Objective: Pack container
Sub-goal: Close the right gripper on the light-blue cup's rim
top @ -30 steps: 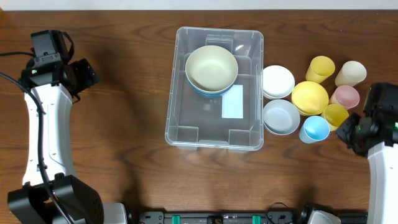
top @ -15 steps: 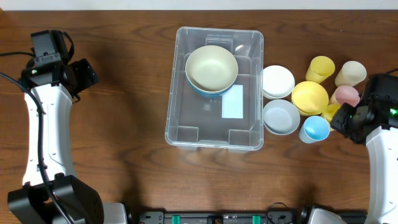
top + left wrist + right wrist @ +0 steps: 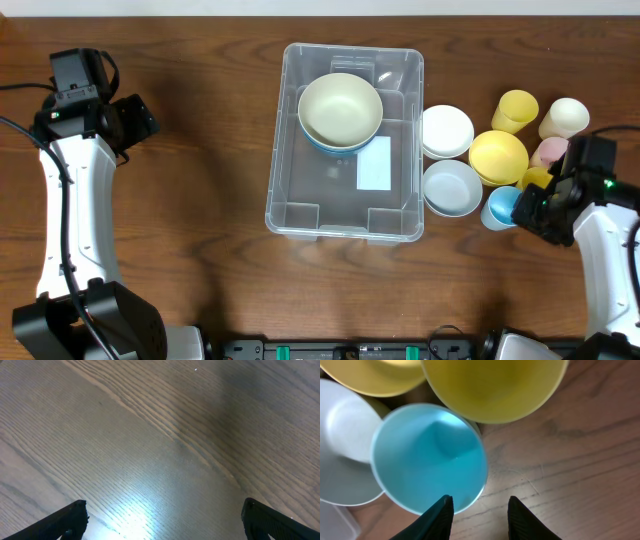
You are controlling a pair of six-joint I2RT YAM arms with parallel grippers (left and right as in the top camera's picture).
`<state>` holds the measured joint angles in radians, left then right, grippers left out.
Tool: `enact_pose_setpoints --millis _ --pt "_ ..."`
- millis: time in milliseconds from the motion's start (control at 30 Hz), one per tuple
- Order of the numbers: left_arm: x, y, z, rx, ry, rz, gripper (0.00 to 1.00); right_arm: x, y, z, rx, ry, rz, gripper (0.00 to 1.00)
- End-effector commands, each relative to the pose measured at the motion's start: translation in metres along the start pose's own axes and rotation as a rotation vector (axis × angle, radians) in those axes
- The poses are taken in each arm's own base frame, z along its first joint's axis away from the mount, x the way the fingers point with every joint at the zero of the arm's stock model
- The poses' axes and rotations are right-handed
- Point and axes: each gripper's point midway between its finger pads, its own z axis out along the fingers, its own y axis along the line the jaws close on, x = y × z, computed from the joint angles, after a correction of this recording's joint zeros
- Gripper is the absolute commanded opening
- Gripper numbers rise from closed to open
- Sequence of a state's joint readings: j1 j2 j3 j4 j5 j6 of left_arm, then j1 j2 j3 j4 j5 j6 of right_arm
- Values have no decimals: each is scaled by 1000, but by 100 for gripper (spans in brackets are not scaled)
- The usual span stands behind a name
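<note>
Container point(image 3: 312, 190) sits central on the worktop point(image 3: 200, 250), with a cream bowl point(image 3: 340, 108) inside. Right end effector point(image 3: 480, 512), jaws partly apart, is coming down to the light-blue cup's point(image 3: 430, 455) rim (a pinch grip intended, apparently), nothing gripped yet. Left end effector point(image 3: 170, 520) hangs wide open, empty.

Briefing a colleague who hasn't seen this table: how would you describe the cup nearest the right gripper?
Start at the clear container mid-table and move right, past the pale blue-grey bowl, to the cluster of cups. At its near left corner stands the light blue cup, the only blue one among yellow, pink and cream.
</note>
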<state>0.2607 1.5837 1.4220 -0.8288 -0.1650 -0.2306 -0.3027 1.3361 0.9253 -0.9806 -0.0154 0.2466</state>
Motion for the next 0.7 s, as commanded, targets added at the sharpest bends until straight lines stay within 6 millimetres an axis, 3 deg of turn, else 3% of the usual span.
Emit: enact_pose_setpoints --millis 0,300,667 --pt "-13 3 -14 1 -49 -4 98 8 -1 12 -10 20 -23 39" --pt "-13 3 -14 1 -49 -4 98 9 -2 33 -17 -12 -22 36" --pt "-13 3 -14 1 -49 -4 98 -1 2 27 -31 -48 -20 1"
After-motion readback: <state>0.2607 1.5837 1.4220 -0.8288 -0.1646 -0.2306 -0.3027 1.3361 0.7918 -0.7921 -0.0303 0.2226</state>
